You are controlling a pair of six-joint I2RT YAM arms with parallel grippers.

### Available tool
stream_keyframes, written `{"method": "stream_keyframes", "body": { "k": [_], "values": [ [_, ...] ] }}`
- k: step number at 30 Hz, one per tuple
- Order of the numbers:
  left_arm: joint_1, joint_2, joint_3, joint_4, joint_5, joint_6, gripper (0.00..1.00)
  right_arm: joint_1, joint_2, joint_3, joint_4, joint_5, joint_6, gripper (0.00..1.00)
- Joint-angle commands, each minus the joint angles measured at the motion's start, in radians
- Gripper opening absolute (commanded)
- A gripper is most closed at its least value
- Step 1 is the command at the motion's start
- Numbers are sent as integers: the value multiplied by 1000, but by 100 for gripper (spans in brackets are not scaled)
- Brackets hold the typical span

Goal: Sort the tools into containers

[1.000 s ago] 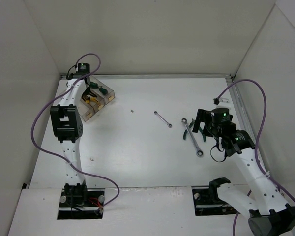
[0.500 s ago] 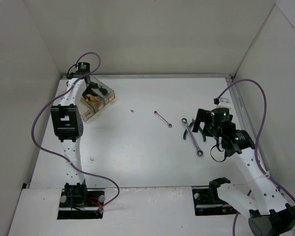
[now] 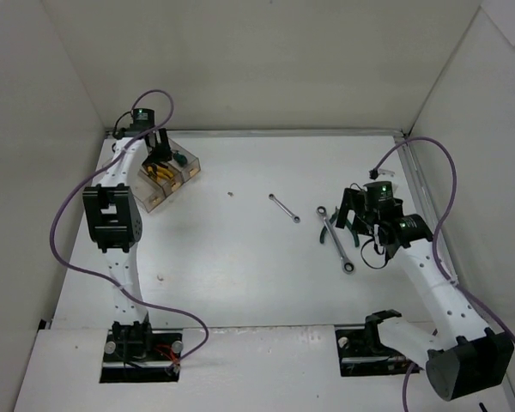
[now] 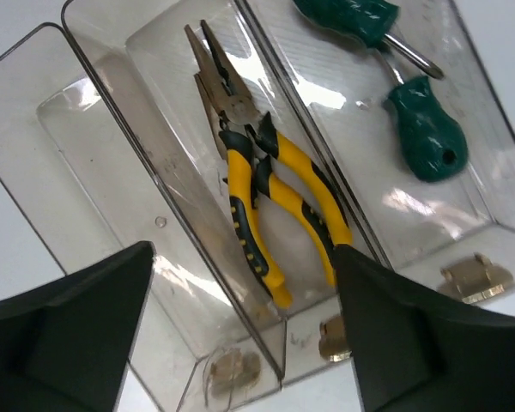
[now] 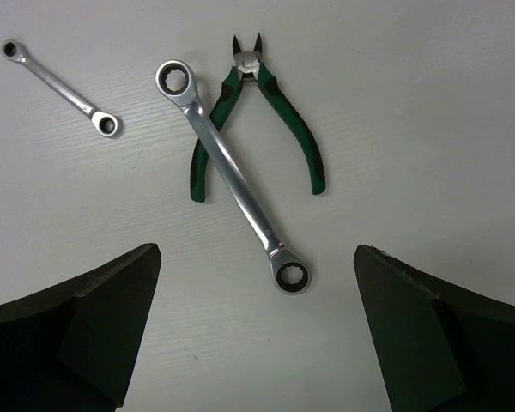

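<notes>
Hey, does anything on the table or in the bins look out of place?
Yes: the long wrench lies diagonally across one handle of the green-handled cutters, so they overlap. The small wrench lies apart. In the bins, nothing looks spilled or damaged.

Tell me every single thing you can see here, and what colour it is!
Clear bins: three, see-through, joined in a row at the table's far-left corner.
Pliers: one or two overlapping (hard to count), yellow handles, middle bin.
Screwdrivers: two, green handles, end bin beside the pliers.
Small wrench: one, silver, alone on the table.
Big wrench: one, silver, lying across the cutters.
Cutters: one, green handles, on the table.
Table: one, white.
Cables: two, purple, one per arm.
Left gripper: black, open, above the bins.
Right gripper: black, open, above the big wrench.
</notes>
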Motion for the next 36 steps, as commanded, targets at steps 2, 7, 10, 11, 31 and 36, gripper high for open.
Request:
{"method": "stream_keyframes", "body": {
  "k": [2,7,10,11,31,36],
  "values": [
    [-40,-220,-23,58,110,-21,100,-33,128,20,51,22,12,92],
    [-195,-341,-161,45,151,-38,100,-80,234,-26,86,73,32,84],
    [-296,-418,-307,93,220,-51,100,-106,272,-60,146,73,58,81],
    [-319,-432,-335,105,231,-65,100,-122,282,-69,166,73,64,80],
    [-499,-599,-666,134,292,-62,100,-206,733,24,338,24,-29,27],
    [-499,-618,-671,138,288,-58,100,-203,722,26,340,2,-46,0]
  ]
}}
